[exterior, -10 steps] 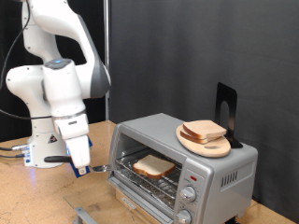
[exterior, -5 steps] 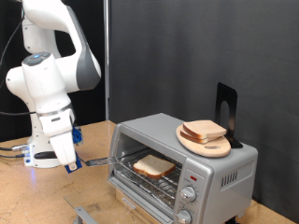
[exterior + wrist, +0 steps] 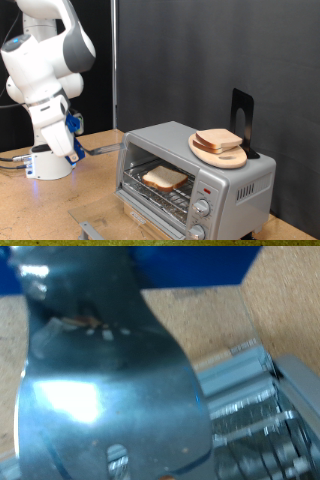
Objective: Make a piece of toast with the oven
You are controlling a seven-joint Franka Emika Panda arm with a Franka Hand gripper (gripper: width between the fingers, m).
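**Bread on the rack, arm holding off beside the oven**

Look at the oven (image 3: pixel 195 176): its door hangs open and the piece of toast (image 3: pixel 164 179) lies flat on the wire rack inside, so by my read the loading is done. On the oven's roof sits a round wooden plate (image 3: pixel 219 150) carrying two more slices, parked out of the way of the open mouth.

Your gripper (image 3: pixel 76 152) hangs well off to the exterior view's left of the oven, up near the height of its roof, beside the arm's base. The claw is partly open, closed on the spatula it holds. The wrist view bears this out, since a shiny metal blade (image 3: pixel 110 370) fills it, with the table top, the blue finger pads and the oven's rack bars peeking past.
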